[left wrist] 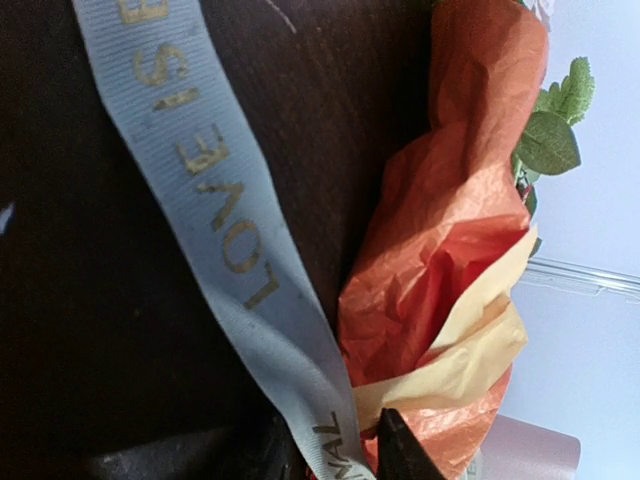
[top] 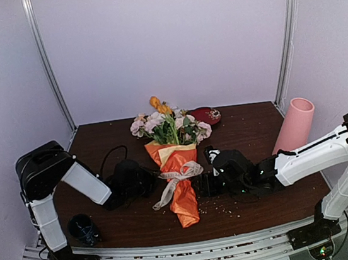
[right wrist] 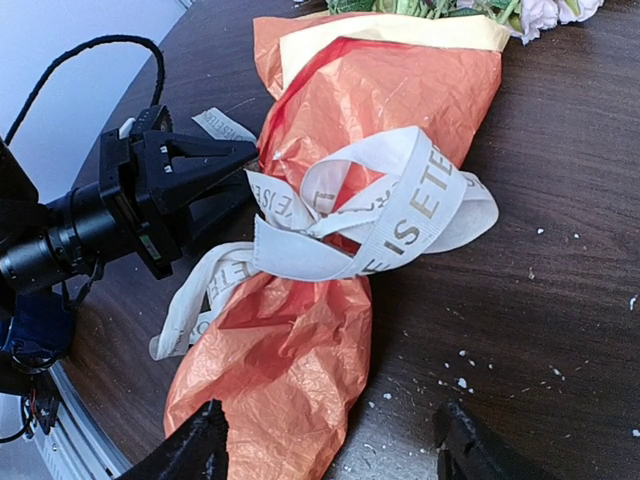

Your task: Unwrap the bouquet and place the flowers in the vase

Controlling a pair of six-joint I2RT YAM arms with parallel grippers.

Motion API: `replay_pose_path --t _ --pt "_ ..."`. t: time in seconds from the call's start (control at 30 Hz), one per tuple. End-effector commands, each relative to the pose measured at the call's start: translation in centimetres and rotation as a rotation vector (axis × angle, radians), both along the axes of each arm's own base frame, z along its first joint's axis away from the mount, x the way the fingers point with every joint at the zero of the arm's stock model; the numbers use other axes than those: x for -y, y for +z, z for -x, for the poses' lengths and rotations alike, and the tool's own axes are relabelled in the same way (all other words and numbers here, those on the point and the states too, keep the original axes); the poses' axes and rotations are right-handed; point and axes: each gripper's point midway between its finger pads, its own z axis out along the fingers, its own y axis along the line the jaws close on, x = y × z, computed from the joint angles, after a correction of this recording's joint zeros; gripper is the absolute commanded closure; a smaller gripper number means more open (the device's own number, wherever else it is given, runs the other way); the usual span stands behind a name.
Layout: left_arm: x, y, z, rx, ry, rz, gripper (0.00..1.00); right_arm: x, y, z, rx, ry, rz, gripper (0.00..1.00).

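Note:
The bouquet [top: 180,186] lies on the dark table, its orange and tan paper [right wrist: 330,110] tied with a cream lettered ribbon [right wrist: 400,215]. The flowers [top: 170,125] spread from its far end. My left gripper [top: 154,183] is at the bouquet's left side; in the left wrist view the ribbon [left wrist: 215,210] runs down between the fingers of my left gripper [left wrist: 335,455], which are closed in on it. My right gripper [right wrist: 330,455] stands open at the bouquet's right side, touching nothing. The pink vase [top: 294,125] stands upright at the right.
A dark red dish [top: 206,114] sits behind the flowers. A small dark blue cup [top: 83,228] stands near the left arm's base. White crumbs [right wrist: 460,380] dot the table right of the bouquet. Side walls close in the table.

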Motion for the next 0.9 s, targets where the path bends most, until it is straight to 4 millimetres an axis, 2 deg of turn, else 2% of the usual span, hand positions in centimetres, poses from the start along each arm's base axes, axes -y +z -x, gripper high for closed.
replay_pose_path --t 0.0,0.17,0.33,0.47,0.63,0.87 --pt "-1.2 1.1 0.2 0.027 0.009 -0.043 0.68 0.1 0.7 0.1 0.019 -0.007 -0.009 0.29" --pt "-1.3 1.6 0.2 0.04 0.005 -0.059 0.79 -0.1 0.7 0.2 0.019 -0.004 -0.013 0.29" --pt "-0.9 1.7 0.1 0.053 -0.017 -0.065 1.0 -0.1 0.9 0.3 0.02 -0.002 -0.016 0.29" --pt "-1.0 3.5 -0.1 0.103 -0.025 -0.078 1.0 -0.6 1.1 0.6 0.014 0.019 -0.037 0.29" --pt "-1.1 7.3 -0.3 0.195 -0.044 -0.115 1.0 -2.4 0.7 1.3 -0.027 0.068 -0.101 0.27" --pt "0.3 11.3 -0.2 0.311 -0.106 -0.148 1.0 -4.2 -2.2 2.0 -0.118 0.09 -0.123 0.28"
